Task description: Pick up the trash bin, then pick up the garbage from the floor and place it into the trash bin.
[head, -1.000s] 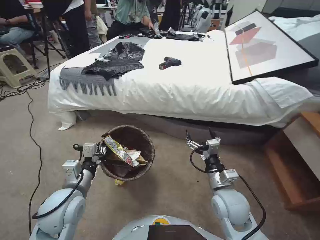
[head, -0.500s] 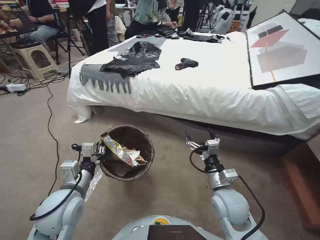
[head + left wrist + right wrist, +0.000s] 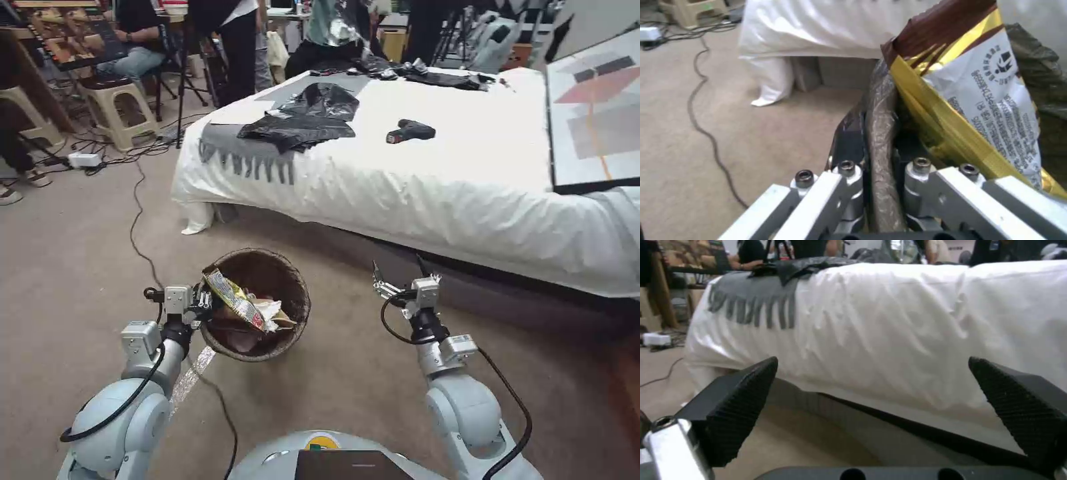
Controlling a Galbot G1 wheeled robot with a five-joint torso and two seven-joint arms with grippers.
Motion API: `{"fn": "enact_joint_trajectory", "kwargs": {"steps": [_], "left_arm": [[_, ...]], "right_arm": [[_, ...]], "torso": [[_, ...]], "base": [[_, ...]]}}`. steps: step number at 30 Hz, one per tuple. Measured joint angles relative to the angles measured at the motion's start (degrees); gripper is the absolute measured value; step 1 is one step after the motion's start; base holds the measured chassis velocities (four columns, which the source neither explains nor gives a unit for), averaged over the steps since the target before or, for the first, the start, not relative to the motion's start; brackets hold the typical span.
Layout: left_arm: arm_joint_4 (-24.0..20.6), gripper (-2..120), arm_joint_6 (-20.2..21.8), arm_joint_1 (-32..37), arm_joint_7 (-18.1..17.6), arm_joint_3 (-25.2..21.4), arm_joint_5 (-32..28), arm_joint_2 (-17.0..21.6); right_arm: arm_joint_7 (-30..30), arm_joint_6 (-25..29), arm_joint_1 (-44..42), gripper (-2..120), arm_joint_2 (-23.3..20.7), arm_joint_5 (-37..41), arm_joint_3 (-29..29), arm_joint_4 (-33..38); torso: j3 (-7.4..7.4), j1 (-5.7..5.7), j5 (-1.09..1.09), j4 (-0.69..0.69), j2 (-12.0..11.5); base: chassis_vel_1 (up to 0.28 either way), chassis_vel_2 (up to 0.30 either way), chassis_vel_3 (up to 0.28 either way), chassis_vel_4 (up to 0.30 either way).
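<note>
Bin-carrying posture right now: left end effector [image 3: 202,305] is clamped on the rim of the trash bin [image 3: 293,320], pinching the liner-covered edge between both fingers [image 3: 849,146], w/ one finger inside the wall and one outside, as the left wrist view shows. Grip at the rim on the left side makes sense, since it leaves the mouth unobstructed and facing up so litter can drop in from the right. Bin looks lifted off the carpet, held out in front of the left shoulder; whether the base brushes the floor I can't tell. Garbage already inside: a yellow snack wrapper [image 3: 235,301] leaning up over the rim next to the fingers, plus a white tissue [image 3: 268,310] and brown crumpled stuff beneath. Wrapper sticks out high, so a jolt could tip it back out, imo. Right end effector [image 3: 399,272] hangs free to the right of the bin, jaws spread wide and holding nothing, pads [image 3: 742,406] aimed toward the bed [image 3: 467,180] edge; probably kept open and low so it's ready for the next piece of floor litter. A shiny strip of something [image 3: 193,377] lies on the carpet beside the left arm, maybe plastic scrap, can't say for sure. Cable [image 3: 137,220] snakes across the floor to the left of the bin, a snag risk for the base if it drives that way.
</note>
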Motion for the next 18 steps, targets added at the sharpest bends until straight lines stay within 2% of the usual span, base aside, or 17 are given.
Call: {"fn": "enact_joint_trajectory", "kwargs": {"steps": [18], "left_arm": [[0.13,5,-0.06,-0.21,-0.04,-0.12,-0.04,-0.12]], "right_arm": [[0.22,-0.36,0.59,100,-0.08,0.85,0.16,-1.01]], "torso": [[0.00,0.00,0.00,-0.01,0.00]], "base": [[0.062,0.058,0.061,0.068]]}}
